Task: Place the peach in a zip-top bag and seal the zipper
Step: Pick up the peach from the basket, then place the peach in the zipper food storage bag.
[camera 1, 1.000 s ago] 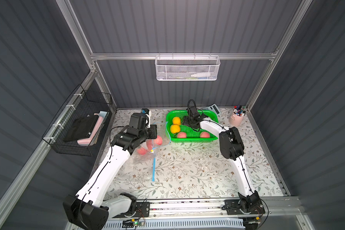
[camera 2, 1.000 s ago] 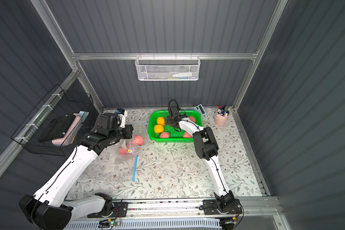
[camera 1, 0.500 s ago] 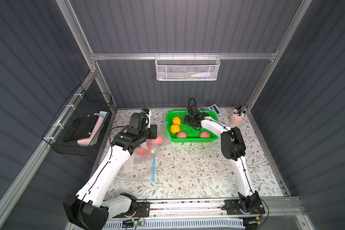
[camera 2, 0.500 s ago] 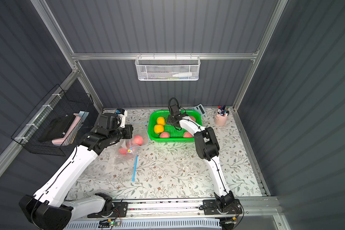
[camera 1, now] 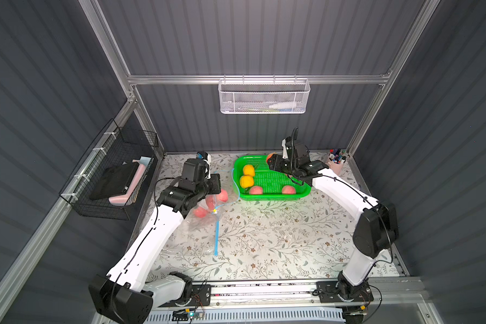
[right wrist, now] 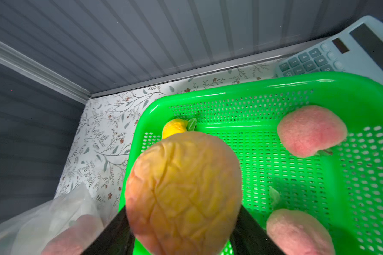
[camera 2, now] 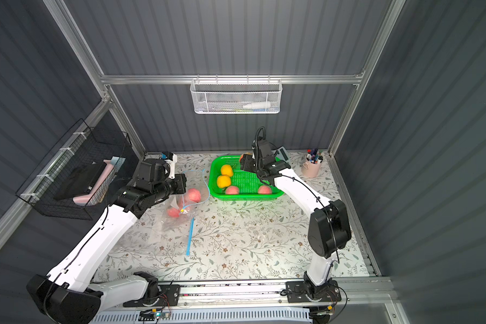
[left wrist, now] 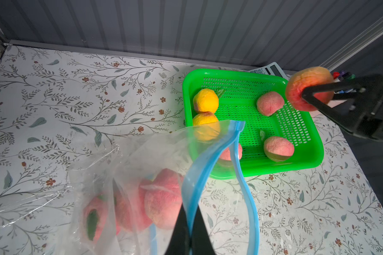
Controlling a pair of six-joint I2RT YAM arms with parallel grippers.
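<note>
A: Where's your peach [left wrist: 307,86]?
B: Pinched in your right gripper [left wrist: 314,97], jaws part-open round it, lifted over the far edge of the basket [left wrist: 307,163]. Yellow face up, red down; long axis seems to run along the fingers
A: Left side?
B: Your left gripper [left wrist: 189,231] is clamped on the bag [left wrist: 124,176] by its zipper lip [left wrist: 208,159]. Mouth's narrow and floppy, so you may clip it, or the peach slips

The only writing I can read is on the pale blue calculator [right wrist: 349,50]. Through the right wrist camera I make out the digits 7, 8, 4, 5, 2 and 9 on its keys [right wrist: 314,53]. In a top view it sits just right of centre, upper half of the frame, behind the green basket [camera 2: 213,175], where its markings are too small to read.
</note>
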